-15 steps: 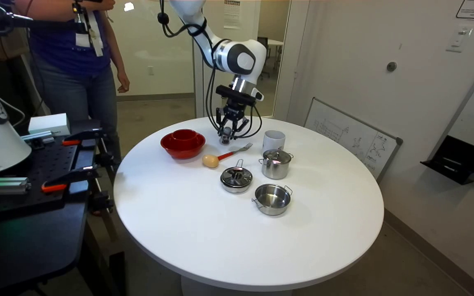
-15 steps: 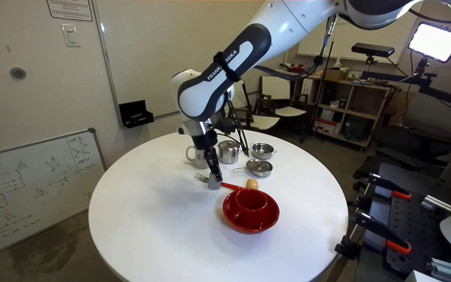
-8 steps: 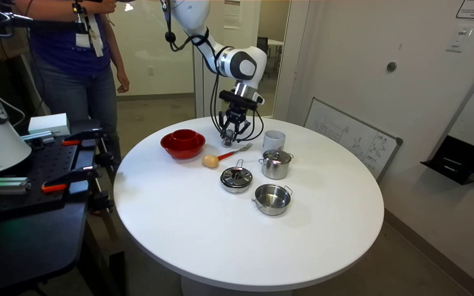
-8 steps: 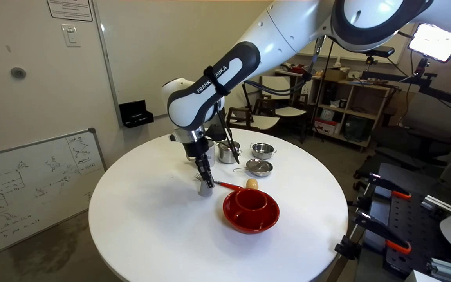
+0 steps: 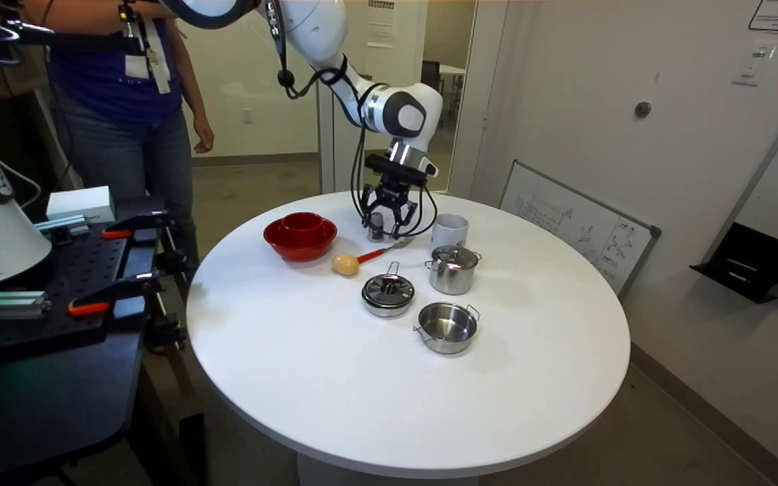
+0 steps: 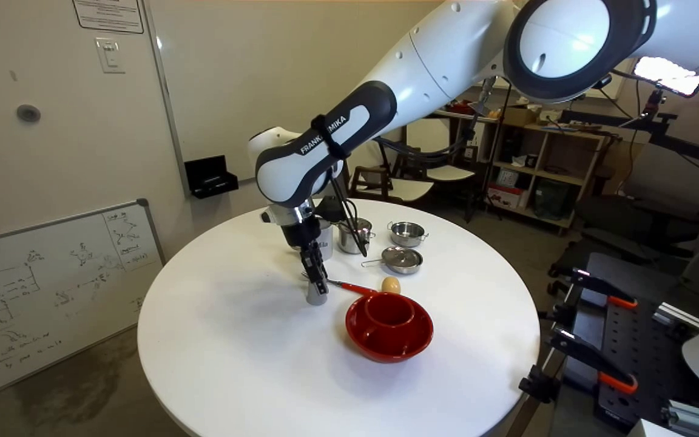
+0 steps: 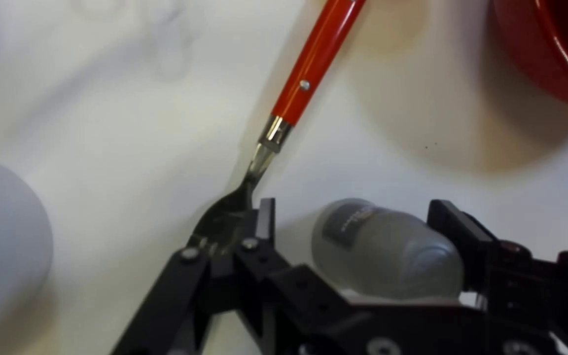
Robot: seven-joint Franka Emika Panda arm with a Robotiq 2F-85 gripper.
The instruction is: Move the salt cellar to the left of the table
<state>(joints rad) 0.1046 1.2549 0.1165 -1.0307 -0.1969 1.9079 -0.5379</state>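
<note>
- Claw: fingers spread wide, one either side of the shaker.
- Shaker: upright on the table, nearer the finger on the bowl side; can't tell if they touch.
- Fork: on the table near the opposite finger, head partly hidden behind it in the wrist view.
- Mug: near the claw, past the fork-side finger.
- Bowl: opposite side of the claw from the mug, cup inside.
- Egg: farther from the claw, by the fork's handle end.
- Pot, lidded pan: well apart from the claw; open pan farthest.
</note>
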